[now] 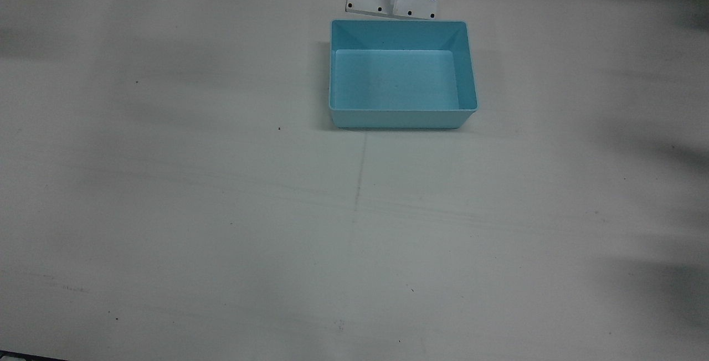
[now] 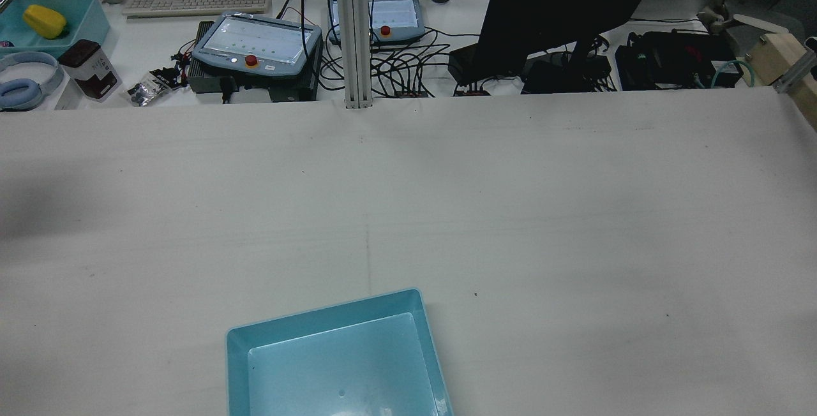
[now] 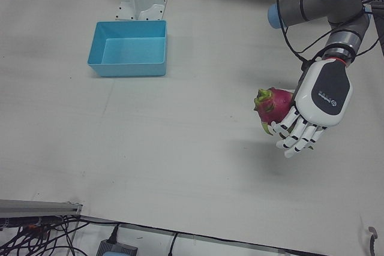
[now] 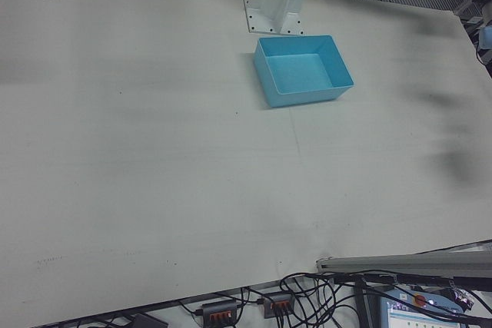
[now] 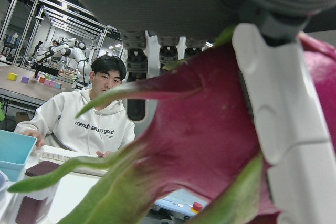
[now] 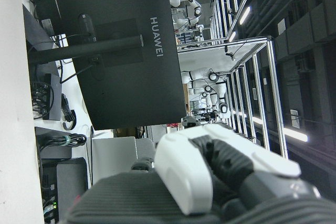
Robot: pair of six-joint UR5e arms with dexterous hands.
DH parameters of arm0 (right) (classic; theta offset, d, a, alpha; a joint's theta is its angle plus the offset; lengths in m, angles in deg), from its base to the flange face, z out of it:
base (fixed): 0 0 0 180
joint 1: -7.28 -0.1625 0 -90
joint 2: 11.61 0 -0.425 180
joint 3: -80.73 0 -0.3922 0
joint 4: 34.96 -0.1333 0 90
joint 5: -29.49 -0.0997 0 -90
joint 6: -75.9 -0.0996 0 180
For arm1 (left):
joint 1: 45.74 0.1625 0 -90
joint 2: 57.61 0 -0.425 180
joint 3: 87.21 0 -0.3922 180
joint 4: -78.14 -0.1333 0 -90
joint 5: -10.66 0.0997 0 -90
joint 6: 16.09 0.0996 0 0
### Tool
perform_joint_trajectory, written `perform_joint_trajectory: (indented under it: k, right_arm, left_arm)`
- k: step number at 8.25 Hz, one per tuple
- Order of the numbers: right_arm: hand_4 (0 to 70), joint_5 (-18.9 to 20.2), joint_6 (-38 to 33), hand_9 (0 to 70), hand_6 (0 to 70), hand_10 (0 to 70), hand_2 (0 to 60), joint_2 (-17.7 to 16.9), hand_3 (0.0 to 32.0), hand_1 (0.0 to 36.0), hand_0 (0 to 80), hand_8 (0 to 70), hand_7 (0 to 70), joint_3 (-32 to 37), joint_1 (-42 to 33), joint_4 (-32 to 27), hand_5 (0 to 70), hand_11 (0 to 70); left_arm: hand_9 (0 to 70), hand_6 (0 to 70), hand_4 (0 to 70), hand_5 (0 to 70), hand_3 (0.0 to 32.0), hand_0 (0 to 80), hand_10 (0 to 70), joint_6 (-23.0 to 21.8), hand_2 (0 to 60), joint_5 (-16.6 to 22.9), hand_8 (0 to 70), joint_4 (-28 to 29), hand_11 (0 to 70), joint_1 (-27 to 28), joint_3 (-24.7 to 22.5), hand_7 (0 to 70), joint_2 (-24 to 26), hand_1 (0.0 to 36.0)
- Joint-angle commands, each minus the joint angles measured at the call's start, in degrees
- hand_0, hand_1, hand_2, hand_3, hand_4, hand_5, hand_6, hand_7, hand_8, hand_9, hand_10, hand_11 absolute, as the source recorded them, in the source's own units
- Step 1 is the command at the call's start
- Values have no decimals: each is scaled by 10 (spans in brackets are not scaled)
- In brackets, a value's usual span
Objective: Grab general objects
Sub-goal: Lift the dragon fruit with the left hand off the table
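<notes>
left hand: wrapped around dragon fruit, held clear above table, well right of and nearer than blue bin
right hand: only partly seen in its own view, can't tell its state
risk: fruit is round and bulges out beyond the fingers; could slip or roll out if hand tilts
bin: empty, far side by pedestal
obstacles: none between fruit and bin
background: person at far desk, no interference

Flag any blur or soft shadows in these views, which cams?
Front view: soft grey shadow bands across the table, darkest at the right edge; blue bin sharp. Left hand view: dragon fruit fills the frame at close range, its leaf tips soft. Left-front view: crisp on the left hand. Right hand view: lies on its side, ceiling lights glare.
</notes>
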Motion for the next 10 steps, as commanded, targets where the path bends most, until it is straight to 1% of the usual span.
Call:
perform_joint_trajectory:
  k: [1, 2, 3, 4, 5, 6, 7, 8, 9, 10]
  right_arm:
    - [0, 0, 0, 0, 0, 0, 0, 0, 0, 0, 0, 0, 0, 1, 0, 0, 0, 0]
    - [0, 0, 0, 0, 0, 0, 0, 0, 0, 0, 0, 0, 0, 1, 0, 0, 0, 0]
    - [0, 0, 0, 0, 0, 0, 0, 0, 0, 0, 0, 0, 0, 1, 0, 0, 0, 0]
    - [0, 0, 0, 0, 0, 0, 0, 0, 0, 0, 0, 0, 0, 1, 0, 0, 0, 0]
    - [0, 0, 0, 0, 0, 0, 0, 0, 0, 0, 0, 0, 0, 2, 0, 0, 0, 0]
    - [0, 0, 0, 0, 0, 0, 0, 0, 0, 0, 0, 0, 0, 2, 0, 0, 0, 0]
    - [0, 0, 0, 0, 0, 0, 0, 0, 0, 0, 0, 0, 0, 1, 0, 0, 0, 0]
    - [0, 0, 0, 0, 0, 0, 0, 0, 0, 0, 0, 0, 0, 1, 0, 0, 0, 0]
    - [0, 0, 0, 0, 0, 0, 0, 0, 0, 0, 0, 0, 0, 1, 0, 0, 0, 0]
    - [0, 0, 0, 0, 0, 0, 0, 0, 0, 0, 0, 0, 0, 1, 0, 0, 0, 0]
  left_arm:
    - [305, 167, 199, 700, 0, 367, 255, -169, 600, -7, 169, 29, 381, 0, -2, 474, 3, 264]
    - [342, 196, 229, 700, 0, 401, 269, -223, 600, -7, 193, 32, 403, -1, -12, 532, 3, 275]
    - [385, 228, 258, 700, 0, 423, 295, -270, 600, -7, 223, 33, 436, 7, -29, 583, 5, 277]
    - [423, 273, 293, 700, 0, 460, 324, -282, 600, -6, 253, 19, 475, 25, -73, 656, 4, 298]
    - [436, 290, 299, 700, 0, 460, 329, -291, 600, -6, 264, 4, 480, 59, -92, 674, 5, 286]
    - [449, 309, 312, 700, 0, 472, 328, -303, 600, -6, 275, -2, 479, 112, -96, 700, 19, 289]
    - [470, 332, 323, 700, 0, 480, 339, -305, 600, -5, 293, -16, 495, 122, -103, 700, 35, 291]
    - [481, 347, 331, 700, 0, 484, 338, -311, 600, -3, 302, -30, 494, 128, -117, 700, 38, 294]
    - [478, 349, 330, 700, 0, 488, 327, -329, 600, -3, 300, -38, 480, 165, -120, 700, 54, 298]
    - [479, 349, 328, 700, 0, 490, 327, -330, 600, -3, 302, -75, 479, 189, -140, 700, 82, 300]
